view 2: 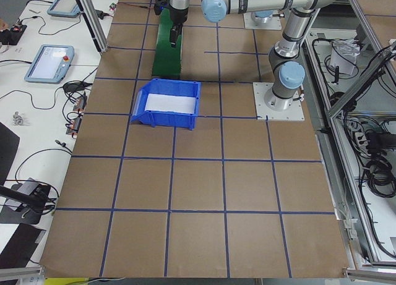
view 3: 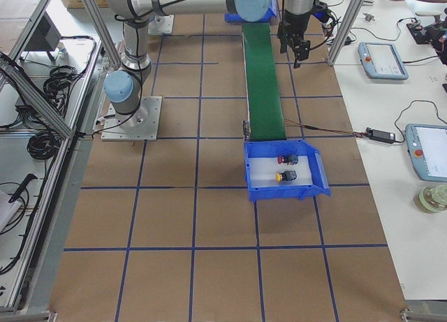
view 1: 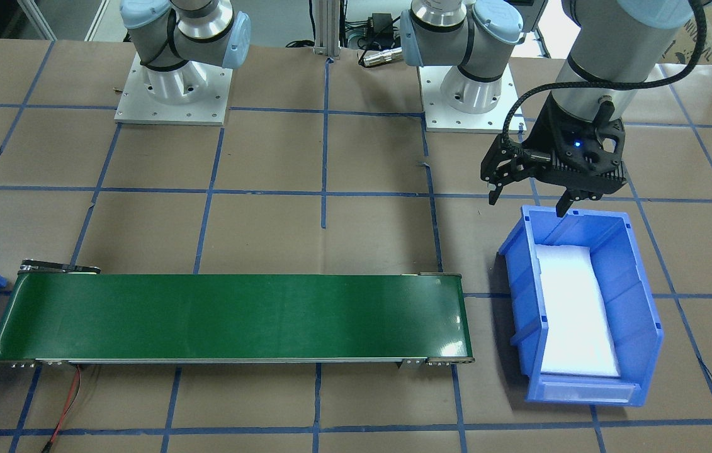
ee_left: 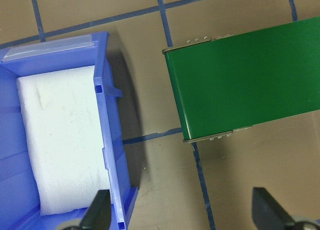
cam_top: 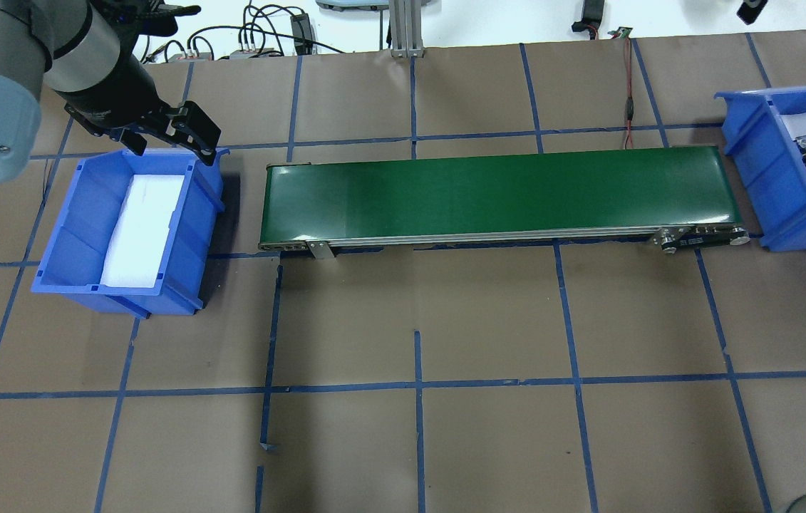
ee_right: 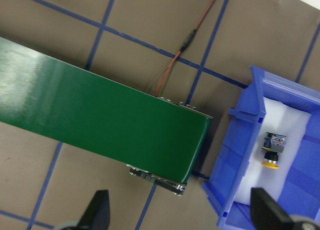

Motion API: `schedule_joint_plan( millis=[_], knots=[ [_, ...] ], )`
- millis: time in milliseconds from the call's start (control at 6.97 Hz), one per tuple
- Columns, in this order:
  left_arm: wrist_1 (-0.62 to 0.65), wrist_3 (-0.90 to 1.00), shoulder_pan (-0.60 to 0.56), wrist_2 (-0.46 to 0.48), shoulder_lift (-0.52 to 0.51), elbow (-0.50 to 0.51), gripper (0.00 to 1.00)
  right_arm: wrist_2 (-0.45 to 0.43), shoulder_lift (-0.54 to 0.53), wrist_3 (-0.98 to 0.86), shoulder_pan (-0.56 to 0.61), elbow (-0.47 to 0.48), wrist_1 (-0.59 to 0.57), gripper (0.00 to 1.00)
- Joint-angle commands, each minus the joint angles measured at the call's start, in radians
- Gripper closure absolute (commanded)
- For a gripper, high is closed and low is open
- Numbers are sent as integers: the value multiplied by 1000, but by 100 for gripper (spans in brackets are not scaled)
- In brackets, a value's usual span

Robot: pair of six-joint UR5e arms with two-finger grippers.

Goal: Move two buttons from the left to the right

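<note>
Lying on white foam [view 3: 264,172]: yellow button [view 3: 284,176], red button [view 3: 287,158]; left gripper [view 1: 527,207], right gripper [ee_right: 181,212] splayed, empty.

Two buttons [view 3: 285,158] [view 3: 282,176]; two blue bins [cam_top: 73,229] [cam_top: 759,165]; one green conveyor belt [cam_top: 495,189]; two robot arms [view 1: 607,50] [view 1: 186,31]

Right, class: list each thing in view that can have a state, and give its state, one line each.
Left bin: only a white pad inside.
Right bin: holds both buttons.
Yellow button: lying on its side.
Red button: lying on its side.
Belt: bare; whether it is running cannot be told.
Left end effector: open, empty, raised near the left bin.
Right end effector: open, empty.
</note>
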Motion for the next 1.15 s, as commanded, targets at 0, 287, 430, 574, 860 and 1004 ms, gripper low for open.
schedule_joint_plan(
  millis=[0, 287, 430, 574, 860, 1004],
  knots=[
    [0, 0, 0, -1, 0, 0, 0, 10, -131, 2, 87, 92, 49, 0],
    [0, 0, 0, -1, -2, 2, 0, 106, -285, 63, 89, 409, -125, 0],
    [0, 0, 0, -1, -2, 2, 0, 90, -358, 65, 89, 541, -146, 0],
    [0, 0, 0, -1, -2, 2, 0, 96, -361, 72, 84, 578, -145, 0],
    [0, 0, 1, -1, -2, 6, 0, 91, -368, 432, 87, 582, -153, 0],
    [0, 0, 2, -1, -2, 6, 0, 91, -365, 447, 87, 584, -162, 0]
  ],
)
